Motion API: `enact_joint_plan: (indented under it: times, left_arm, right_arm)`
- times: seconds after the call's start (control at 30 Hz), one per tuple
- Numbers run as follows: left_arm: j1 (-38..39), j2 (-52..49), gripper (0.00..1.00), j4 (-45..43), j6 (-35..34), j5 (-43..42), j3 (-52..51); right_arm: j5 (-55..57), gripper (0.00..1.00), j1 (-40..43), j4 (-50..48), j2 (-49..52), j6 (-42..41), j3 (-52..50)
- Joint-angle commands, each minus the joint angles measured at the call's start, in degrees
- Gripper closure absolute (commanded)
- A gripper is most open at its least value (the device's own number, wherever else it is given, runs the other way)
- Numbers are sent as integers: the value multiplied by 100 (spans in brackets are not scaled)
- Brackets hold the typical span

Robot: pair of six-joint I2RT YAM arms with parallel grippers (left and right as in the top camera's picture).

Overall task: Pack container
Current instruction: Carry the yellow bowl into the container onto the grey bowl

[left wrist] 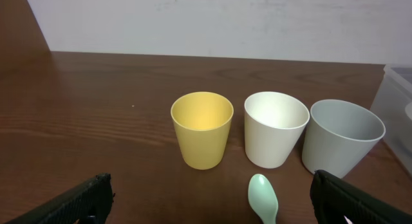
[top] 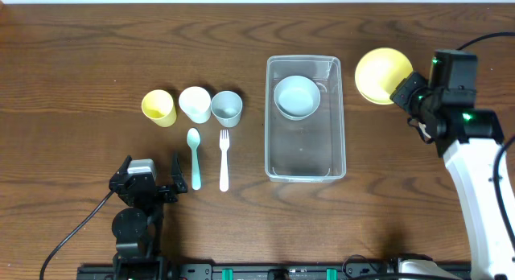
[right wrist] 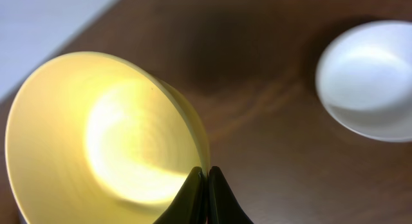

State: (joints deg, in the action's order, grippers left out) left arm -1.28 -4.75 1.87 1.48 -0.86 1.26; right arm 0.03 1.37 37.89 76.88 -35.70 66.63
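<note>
The clear container [top: 340, 119] sits right of the table's middle with a grey-blue bowl [top: 297, 96] in its far half. Just right of it, my right gripper [top: 398, 93] [right wrist: 207, 179] is shut on the rim of a yellow bowl [top: 380, 73] [right wrist: 96, 134], which is tilted. A white bowl [right wrist: 368, 79] lies on the wood beyond it in the right wrist view. My left gripper [top: 153, 183] [left wrist: 212, 205] stands open near the front left with nothing between its fingers, and a mint spoon [left wrist: 264, 198] lies just right of it.
A yellow cup [top: 159, 107] [left wrist: 201, 129], a white cup [top: 194, 104] [left wrist: 276, 127] and a grey-blue cup [top: 227, 108] [left wrist: 341, 137] stand in a row left of the container. The mint spoon [top: 194, 158] and a white fork [top: 224, 159] lie in front of them.
</note>
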Motion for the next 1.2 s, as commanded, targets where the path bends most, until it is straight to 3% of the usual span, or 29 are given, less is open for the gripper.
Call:
enact_joint_plan:
  times: [0.0, 0.23, 0.53, 0.83, 1.17]
  left_arm:
    - [24, 37, 2, 227, -22, 168, -98]
    - [24, 37, 2, 229, -22, 168, -98]
    - [24, 37, 2, 229, -22, 168, -98]
    - [24, 37, 2, 227, -22, 170, -98]
    - [24, 37, 2, 229, -22, 168, -98]
  right_arm:
    - [-802, 98, -26, -118, -247, 219, 127]
    - [-841, 97, -719, -472, -59, 205, 122]
    - [-691, 96, -1635, -1290, 988, -46, 122]
    - [-715, 95, -1969, -1803, 1998, -157, 122]
    - [-686, 95, -1998, -1821, 2363, -155, 122]
